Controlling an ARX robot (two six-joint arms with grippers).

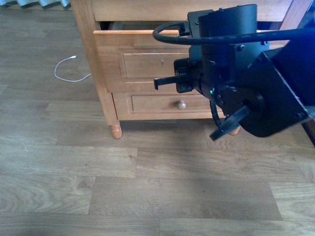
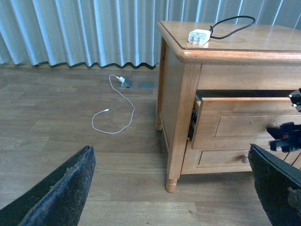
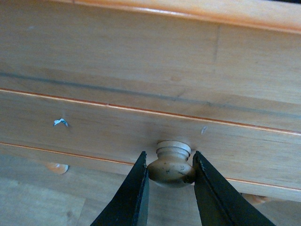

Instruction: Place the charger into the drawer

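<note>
The right gripper (image 3: 169,159) has its jaws pinched on the knob (image 3: 172,168) of the drawer (image 2: 244,123), a finger (image 3: 134,197) pressed to each side. The drawer stands partway open in the cabinet (image 2: 176,117). The charger (image 2: 199,36) lies up on the cabinet top near the front edge, its black cable (image 2: 233,22) looped behind. The left gripper (image 2: 170,150) hangs off to one side, jaws spread wide, holding nothing. A white cable (image 2: 113,115) lies on the floor.

Drawer (image 2: 244,125) part-open: narrow slot free above its front edge, under cabinet top (image 2: 273,37). Right gripper (image 3: 168,159), clamped on knob (image 3: 170,169), obstructs drawer front. Cabinet top clear toward its right edge
</note>
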